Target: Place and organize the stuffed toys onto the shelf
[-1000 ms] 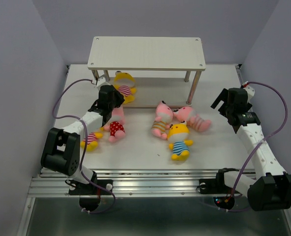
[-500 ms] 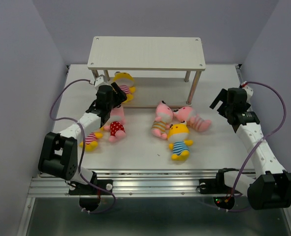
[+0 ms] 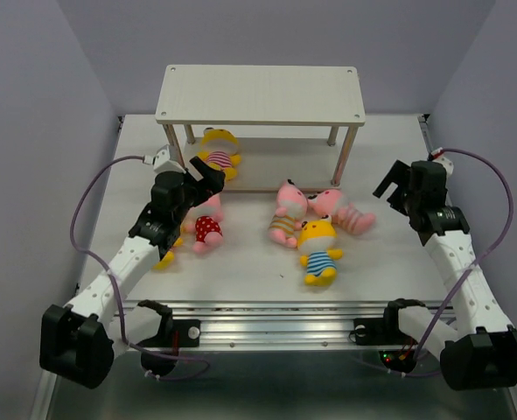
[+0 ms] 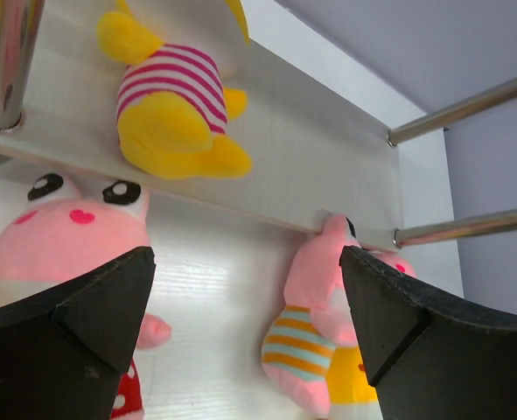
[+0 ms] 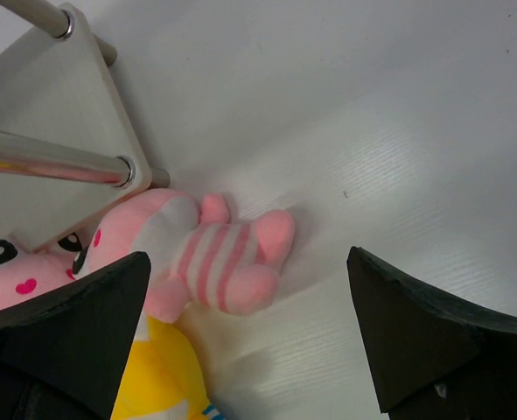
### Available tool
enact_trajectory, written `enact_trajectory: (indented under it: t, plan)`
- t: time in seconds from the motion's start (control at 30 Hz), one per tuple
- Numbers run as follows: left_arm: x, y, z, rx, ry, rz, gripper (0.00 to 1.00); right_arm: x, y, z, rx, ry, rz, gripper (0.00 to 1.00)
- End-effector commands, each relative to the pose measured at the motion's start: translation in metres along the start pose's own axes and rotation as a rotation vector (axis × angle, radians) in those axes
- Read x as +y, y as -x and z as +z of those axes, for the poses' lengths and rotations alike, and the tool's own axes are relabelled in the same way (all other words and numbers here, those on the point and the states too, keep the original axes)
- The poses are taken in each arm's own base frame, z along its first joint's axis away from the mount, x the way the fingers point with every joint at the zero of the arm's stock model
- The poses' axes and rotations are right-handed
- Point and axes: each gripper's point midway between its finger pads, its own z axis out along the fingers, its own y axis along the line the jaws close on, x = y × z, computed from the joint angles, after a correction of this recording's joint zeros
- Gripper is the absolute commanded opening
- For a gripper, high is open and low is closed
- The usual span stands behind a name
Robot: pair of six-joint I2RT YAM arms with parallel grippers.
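**One toy on the shelf, five left on the table**

A yellow toy point(image 4: 172, 112) in pink stripes lies on its back on the lower board point(image 3: 284, 164) of the shelf point(image 3: 258, 94), at its left end. The other toys lie on the table point(image 3: 241, 280) in front of the shelf. A pink toy in red dots point(image 3: 206, 226) is before the left legs. A striped pink toy point(image 3: 284, 215), a second striped pink toy point(image 5: 214, 258) and a blue-striped yellow toy point(image 3: 318, 249) are bunched before the right legs. A sixth toy point(image 3: 164, 257), yellow, is mostly hidden under the left arm.

The left gripper point(image 3: 202, 179) hangs just in front of the shelf's left end, fingers spread wide, holding nothing. The right gripper point(image 3: 391, 179) is off the shelf's right end, likewise spread and empty.

The toys look light, soft and squashy, with floppy limbs and a fuzzy surface unlikely to slip. The round body, gripped across the belly, seems the surest hold. A limb would likely just bend.

No brand, label or writing can be read.
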Motion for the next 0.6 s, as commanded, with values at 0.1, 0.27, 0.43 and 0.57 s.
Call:
enact_trajectory:
  t: [0.1,0.27,0.43,0.57]
  plan:
    - [0.013,-0.027,-0.044,0.065,0.009,-0.011,0.99,0.006,-0.032,-0.027,0.158,0.065,-0.151,1.00]
    - [0.025,-0.041,-0.062,0.100,0.025,-0.015,0.99,0.052,-0.086,-0.051,0.297,0.118,-0.396,1.00]
    - [0.034,-0.039,-0.072,0.087,0.060,-0.003,0.99,0.061,-0.126,-0.070,0.396,0.083,-0.510,1.00]
    - [0.043,-0.039,-0.073,0.077,0.096,0.008,0.99,0.056,-0.161,-0.095,0.484,0.046,-0.614,1.00]
